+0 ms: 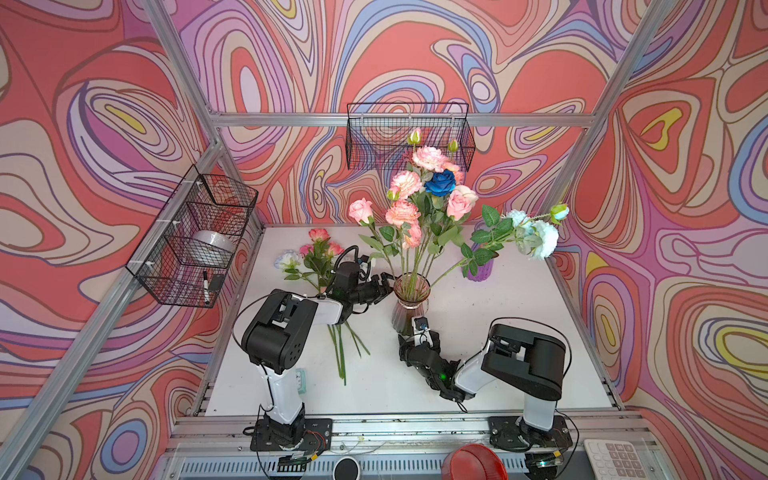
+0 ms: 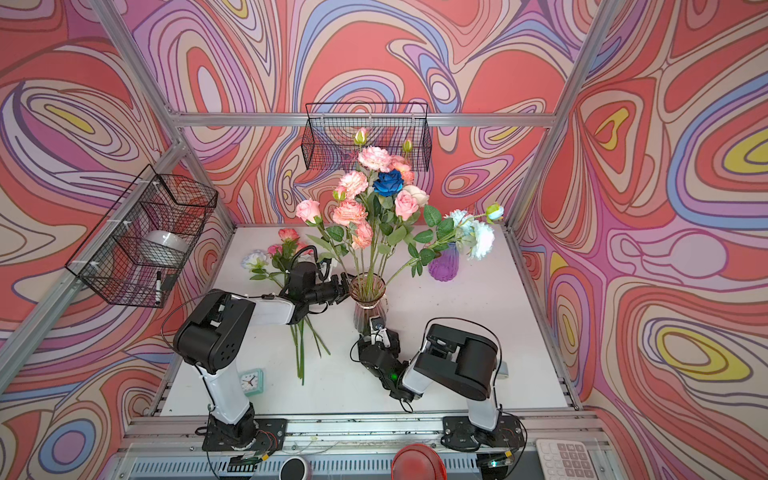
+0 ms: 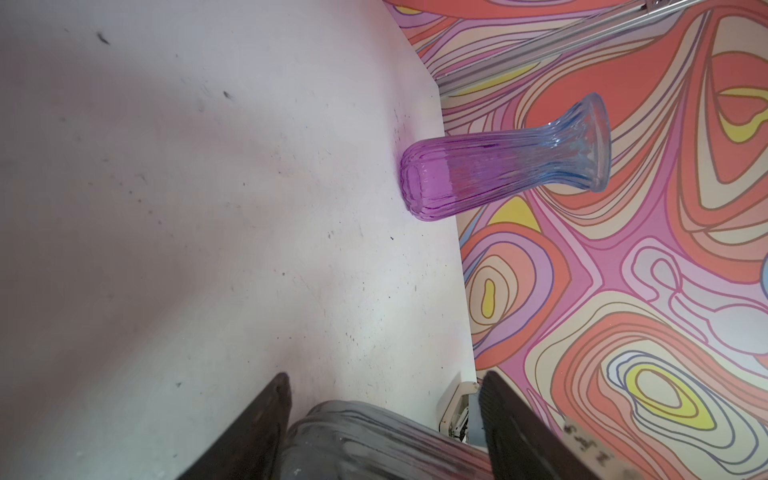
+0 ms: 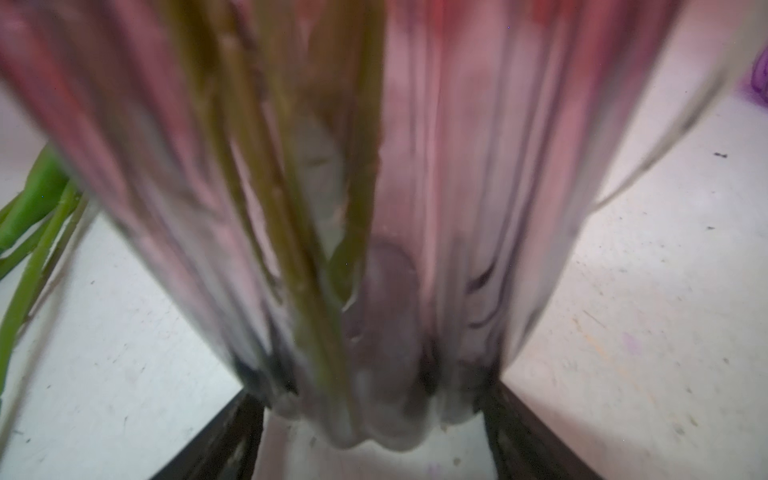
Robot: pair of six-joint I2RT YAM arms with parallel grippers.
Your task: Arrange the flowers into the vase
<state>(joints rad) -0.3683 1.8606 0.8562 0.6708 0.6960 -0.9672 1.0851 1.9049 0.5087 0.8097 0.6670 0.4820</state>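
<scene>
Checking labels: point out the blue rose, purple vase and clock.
blue rose (image 1: 440,183), in a top view, bloom centre.
purple vase (image 3: 498,166), left wrist view, ribbed body.
clock (image 2: 252,380), in a top view, face.

Vase (image 1: 410,293): ribbed glass, smoky pink, flared rim, upright near mid-table. Green stems (image 4: 291,208) visible through the wall, reaching down to the base.

Arranged flowers (image 1: 415,208): pink and peach blooms, leafy, fanned above the rim. Deep blue rose (image 1: 441,183) high in the cluster. Two closed buds at the very top.

Pale blue spray (image 1: 538,237): long stem set in the vase, leaning far out to the right in both top views, heads well clear of the rim.

Loose flowers (image 1: 320,249): small pink bunch plus one white-blue bloom (image 1: 286,261), flat on the table left of the vase, heads to the rear, bare stems (image 1: 341,353) toward the front edge.
</scene>
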